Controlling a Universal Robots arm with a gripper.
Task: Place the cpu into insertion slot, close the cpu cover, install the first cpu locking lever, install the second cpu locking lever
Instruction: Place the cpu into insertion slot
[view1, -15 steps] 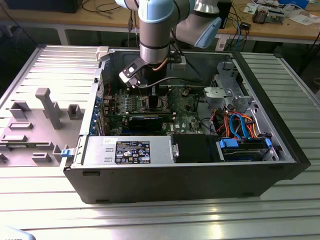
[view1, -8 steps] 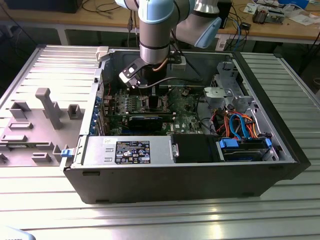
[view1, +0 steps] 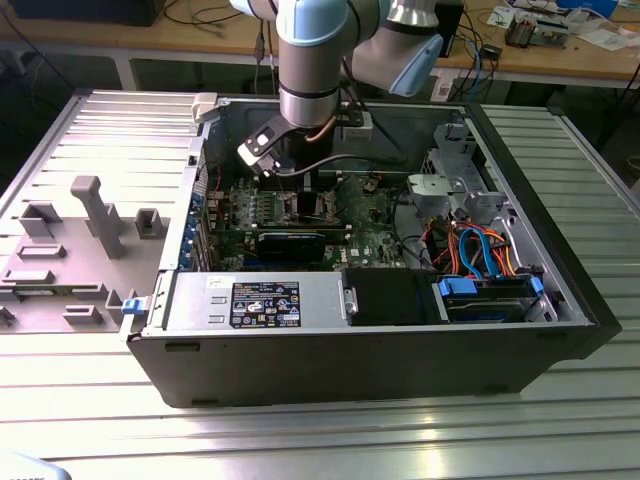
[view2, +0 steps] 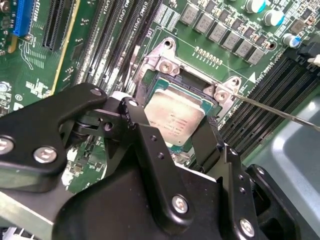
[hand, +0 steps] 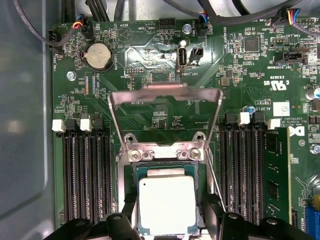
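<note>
As I scan from the exterior view's left, a grey moulded tray (view1: 70, 240) lies on the ribbed metal table (view1: 300, 440). Right beside it sits the open computer case (view1: 350, 365). Now the arm (view1: 310, 60): in the exterior view it comes in from behind the case and bends at a joint with pale blue caps. Its last section points straight down into the case, wrist over the green motherboard (view1: 370, 215). Further to the exterior view's right, a bundle of orange and blue cables (view1: 480, 250) sits well clear of it.

Down at the board, in the second wrist view, the hand (view2: 174, 120) is narrowed onto the cpu (view2: 175, 112). There's a black finger (view2: 145, 135) on each of two opposite edges, chip gripped between them, silver top up. It's directly over the insertion slot (hand: 131, 182); whether it's fully seated, I cannot tell. In the first wrist view the cpu cover (hand: 165, 90) stands swung open, hinged at one edge of the slot. Long black memory slots (hand: 85, 175) flank the socket on both sides, and a thin metal lever (view2: 280, 114) sticks out free beside it.
</note>
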